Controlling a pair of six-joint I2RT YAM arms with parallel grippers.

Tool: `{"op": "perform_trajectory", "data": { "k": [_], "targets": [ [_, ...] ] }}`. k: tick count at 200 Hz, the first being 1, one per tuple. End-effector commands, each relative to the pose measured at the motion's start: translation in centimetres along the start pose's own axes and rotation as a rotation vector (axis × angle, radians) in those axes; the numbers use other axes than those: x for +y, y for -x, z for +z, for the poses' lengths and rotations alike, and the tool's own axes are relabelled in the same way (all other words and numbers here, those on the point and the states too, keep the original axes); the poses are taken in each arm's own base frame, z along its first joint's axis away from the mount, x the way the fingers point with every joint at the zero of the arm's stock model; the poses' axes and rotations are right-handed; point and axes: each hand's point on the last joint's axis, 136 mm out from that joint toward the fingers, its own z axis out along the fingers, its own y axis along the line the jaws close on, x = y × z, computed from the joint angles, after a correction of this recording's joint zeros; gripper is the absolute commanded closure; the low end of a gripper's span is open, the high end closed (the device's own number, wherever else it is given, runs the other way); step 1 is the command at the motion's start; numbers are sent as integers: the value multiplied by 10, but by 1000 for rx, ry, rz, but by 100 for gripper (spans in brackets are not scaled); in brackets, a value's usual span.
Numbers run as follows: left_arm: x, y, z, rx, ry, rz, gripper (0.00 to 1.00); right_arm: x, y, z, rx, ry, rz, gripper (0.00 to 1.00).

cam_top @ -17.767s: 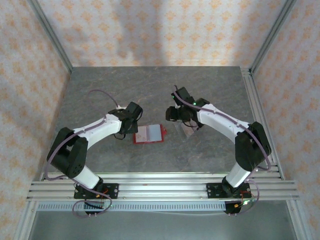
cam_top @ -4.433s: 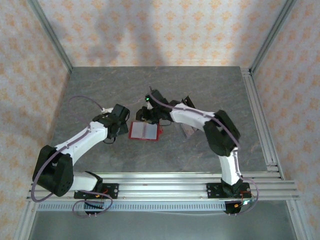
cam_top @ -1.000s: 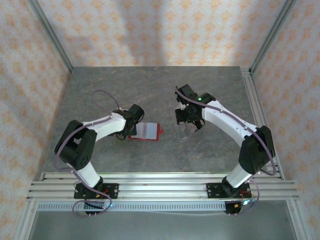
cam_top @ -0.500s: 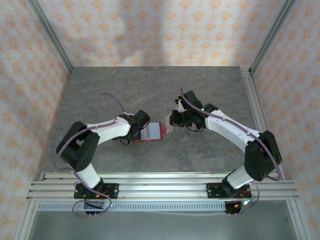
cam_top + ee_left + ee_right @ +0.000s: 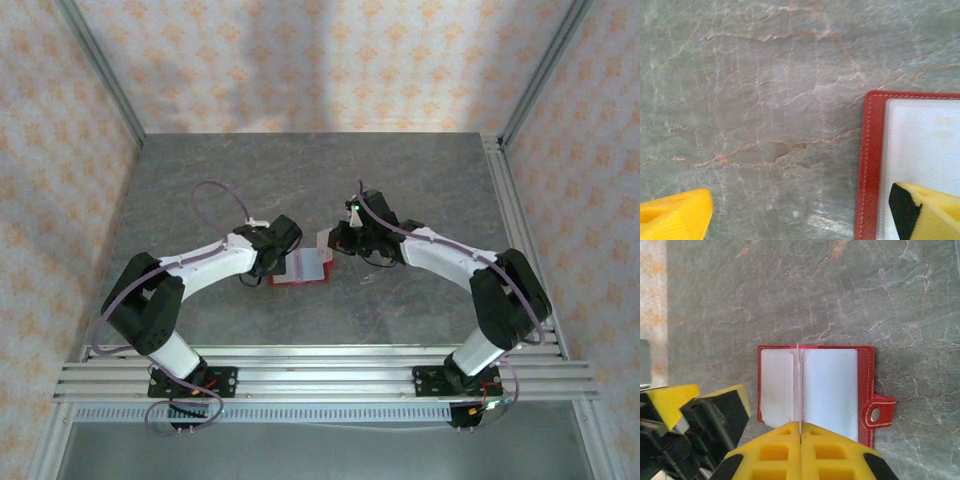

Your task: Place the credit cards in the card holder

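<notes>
Your right gripper [image 5: 800, 429] has swung in from farther right within the last second and now hangs over the open card holder [image 5: 830, 385], fingers closed flat on a single card [image 5: 799, 375] — the pick looks done, and insertion appears to be the step in hand. The card stands on edge, a thin pale line from the right wrist, lined up with the seam between the holder's two pale panels; which of its sides is the long one cannot be told. Below it the holder lies flat and open mid-table, long axis running from one gripper toward the other, snap tab [image 5: 879, 414] at the end away from your left gripper [image 5: 801, 200]. That gripper is spread wide and grips nothing — one finger [image 5: 930, 210] over the holder's pale lining, the other over bare table [image 5: 765, 100], hovering without touching either.
</notes>
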Motion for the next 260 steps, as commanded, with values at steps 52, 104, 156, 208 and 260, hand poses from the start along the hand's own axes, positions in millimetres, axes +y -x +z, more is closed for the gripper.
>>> {"op": "perform_trajectory", "data": {
  "k": [52,104,156,208,260],
  "targets": [
    [-17,1,15,-7,-50,48,7,12,-10,28,-6,83,5,100],
    [5,-17,30,38,84,85,8,11,-17,46,-10,116,-5,100],
    [17,-26,35,50,130,78,8,7,-22,58,1,144,4,100],
    [15,-28,35,52,111,69,8,17,-28,65,13,204,5,100],
    [18,-32,35,51,106,62,8,14,-33,78,25,212,21,100]
  ]
}}
